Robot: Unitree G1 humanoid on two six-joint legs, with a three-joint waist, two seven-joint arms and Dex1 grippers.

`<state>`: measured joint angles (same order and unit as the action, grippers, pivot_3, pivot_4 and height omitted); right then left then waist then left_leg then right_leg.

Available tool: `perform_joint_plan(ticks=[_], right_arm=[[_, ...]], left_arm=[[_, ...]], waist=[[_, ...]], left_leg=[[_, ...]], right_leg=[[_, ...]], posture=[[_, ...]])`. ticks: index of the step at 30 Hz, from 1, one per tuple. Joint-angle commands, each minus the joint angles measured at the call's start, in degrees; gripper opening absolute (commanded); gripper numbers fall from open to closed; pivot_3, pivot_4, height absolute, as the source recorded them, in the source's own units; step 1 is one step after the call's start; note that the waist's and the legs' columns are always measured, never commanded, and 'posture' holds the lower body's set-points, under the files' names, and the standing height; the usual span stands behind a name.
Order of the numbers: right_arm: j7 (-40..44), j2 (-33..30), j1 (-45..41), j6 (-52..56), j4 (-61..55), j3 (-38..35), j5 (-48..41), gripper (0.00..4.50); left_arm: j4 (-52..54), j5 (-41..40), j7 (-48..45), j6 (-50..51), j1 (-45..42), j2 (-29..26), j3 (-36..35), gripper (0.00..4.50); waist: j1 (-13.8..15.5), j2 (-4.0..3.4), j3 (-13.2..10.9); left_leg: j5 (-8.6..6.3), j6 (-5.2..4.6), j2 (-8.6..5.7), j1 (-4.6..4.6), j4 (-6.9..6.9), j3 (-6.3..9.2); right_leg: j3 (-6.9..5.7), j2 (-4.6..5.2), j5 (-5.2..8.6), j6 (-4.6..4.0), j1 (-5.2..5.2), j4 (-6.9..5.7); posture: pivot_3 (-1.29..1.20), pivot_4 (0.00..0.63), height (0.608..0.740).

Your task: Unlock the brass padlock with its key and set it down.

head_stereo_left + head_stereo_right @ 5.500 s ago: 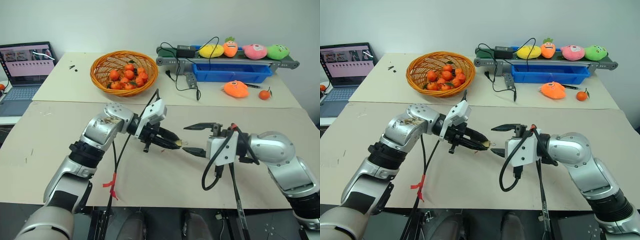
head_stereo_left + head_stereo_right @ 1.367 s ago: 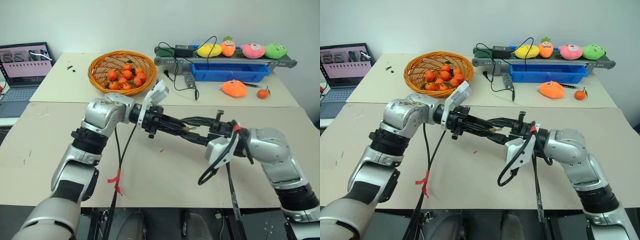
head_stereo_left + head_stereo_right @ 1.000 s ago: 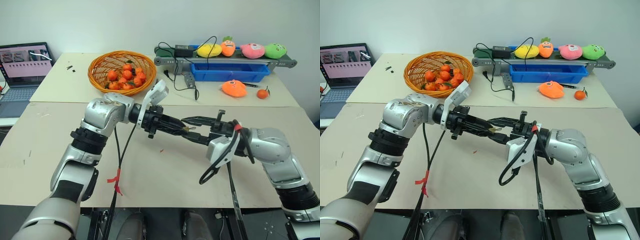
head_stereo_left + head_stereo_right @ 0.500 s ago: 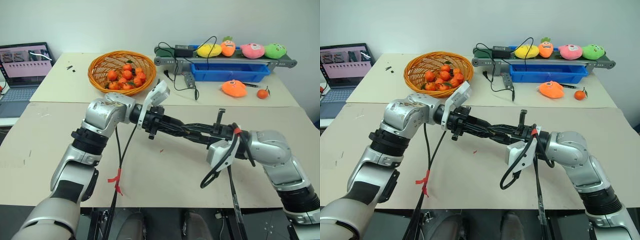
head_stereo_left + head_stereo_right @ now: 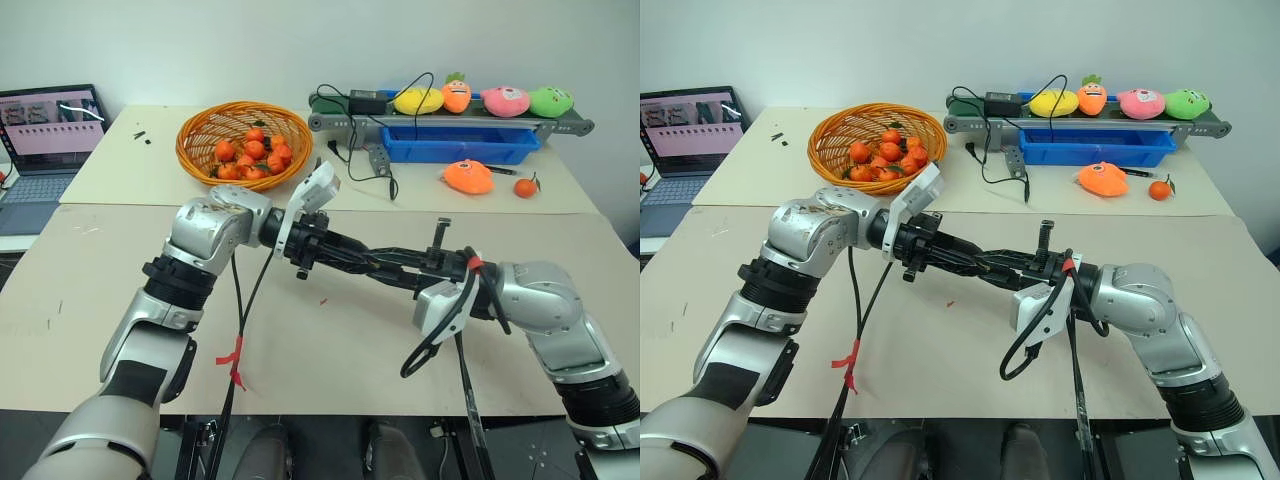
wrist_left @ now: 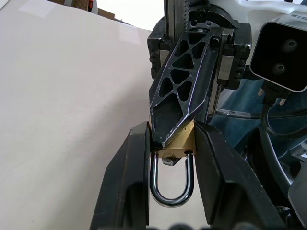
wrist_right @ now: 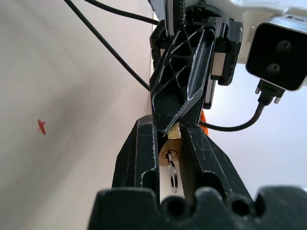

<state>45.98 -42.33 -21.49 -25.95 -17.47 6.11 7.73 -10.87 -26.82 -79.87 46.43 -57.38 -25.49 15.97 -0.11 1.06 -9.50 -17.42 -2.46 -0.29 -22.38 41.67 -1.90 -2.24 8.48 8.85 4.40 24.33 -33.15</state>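
Note:
The brass padlock (image 6: 175,146) is held in the air above the beige table (image 5: 80,300), where both grippers meet fingertip to fingertip. My right gripper (image 7: 167,125) is shut on its gold body (image 7: 166,154). My left gripper (image 6: 170,127) is open: its fingers (image 6: 130,182) flank the silver shackle (image 6: 170,199) with thin gaps on both sides. A small silvery key (image 7: 173,178) hangs at the padlock's keyhole face; I cannot tell whether it sits in the lock. In the eye views the interlaced black fingers (image 5: 375,262) hide the padlock.
A wicker basket (image 5: 200,150) of oranges stands at the back left and a laptop (image 5: 50,140) at the far left. A conveyor with a blue tray (image 5: 465,146) and plush toys is at the back right. A red scrap (image 5: 322,300) lies below the grippers.
My right gripper, open around the left fingers a second ago, has closed on the padlock. The left fingers have parted a little. Both arms have shifted.

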Motion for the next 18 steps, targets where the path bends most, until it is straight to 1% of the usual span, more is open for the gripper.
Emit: perform_joint_plan(ticks=[1,2,3,4,5,6,12,18], right_arm=[[-2.2,-0.3,-0.9,0.2,-1.6,-3.6,-2.0,0.21],[-2.2,-0.3,-0.9,0.2,-1.5,-3.6,-2.0,0.21],[-2.3,-0.4,-0.9,0.1,-1.3,-3.6,-2.0,0.21],[-2.4,-0.4,-0.8,0.0,-1.2,-3.7,-2.0,0.21],[-2.4,-0.4,-0.7,-0.1,-1.1,-3.8,-2.0,0.21],[-2.3,-0.5,-0.6,-0.2,-0.9,-3.9,-2.0,0.21],[-2.6,-0.6,-0.5,-0.3,-0.1,-4.6,-1.7,0.21],[-3.4,-0.8,-1.1,0.5,1.6,-5.9,-2.0,0.21]], left_arm=[[0.4,0.3,-1.1,-0.4,0.3,-1.3,0.4,2.80],[0.4,0.3,-1.3,-0.3,0.3,-1.5,0.5,2.97],[0.5,0.2,-1.7,-0.3,0.3,-1.8,0.6,3.49],[0.6,0.0,-2.2,0.0,0.2,-2.2,0.7,3.80],[0.7,-0.2,-2.6,0.2,0.2,-2.6,0.8,4.22],[0.8,-0.3,-2.9,0.4,0.2,-2.9,0.8,4.45],[-0.8,0.2,-3.4,0.2,-1.1,-4.4,0.1,4.45],[-3.9,1.1,-0.5,-1.0,-2.4,-3.6,-1.2,4.45]], waist=[[0.0,0.00,0.0],[0.0,0.00,0.0],[0.0,0.00,0.0],[0.0,0.00,0.0],[0.0,0.00,0.0],[0.0,0.00,0.0],[0.0,0.00,0.0],[0.0,0.00,0.0]], left_leg=[[0.00,0.00,0.00,0.00,0.00,0.00],[0.00,0.00,0.00,0.00,0.00,0.00],[0.00,0.00,0.00,0.00,0.00,0.00],[0.00,0.00,0.00,0.00,0.00,-0.01],[0.00,0.00,0.00,-0.01,0.00,-0.01],[0.00,0.00,0.00,-0.01,0.00,-0.01],[0.00,0.00,0.00,0.00,0.00,-0.01],[0.00,0.00,0.00,-0.01,0.00,-0.02]], right_leg=[[0.00,0.00,0.00,0.00,0.00,0.00],[0.00,0.00,0.00,0.00,0.00,0.00],[0.00,0.00,0.00,0.00,0.00,0.00],[0.00,0.00,0.00,0.00,0.00,0.00],[0.00,0.00,0.00,0.00,0.00,0.00],[0.00,0.00,0.00,0.00,0.00,0.00],[0.00,0.00,0.00,0.00,0.00,0.00],[0.00,0.00,0.00,0.00,0.00,0.00]], posture=[[0.00,0.150,0.740],[0.00,0.150,0.740],[0.00,0.150,0.740],[0.00,0.150,0.740],[0.00,0.150,0.740],[0.00,0.150,0.740],[0.00,0.150,0.740],[0.00,0.150,0.740]])
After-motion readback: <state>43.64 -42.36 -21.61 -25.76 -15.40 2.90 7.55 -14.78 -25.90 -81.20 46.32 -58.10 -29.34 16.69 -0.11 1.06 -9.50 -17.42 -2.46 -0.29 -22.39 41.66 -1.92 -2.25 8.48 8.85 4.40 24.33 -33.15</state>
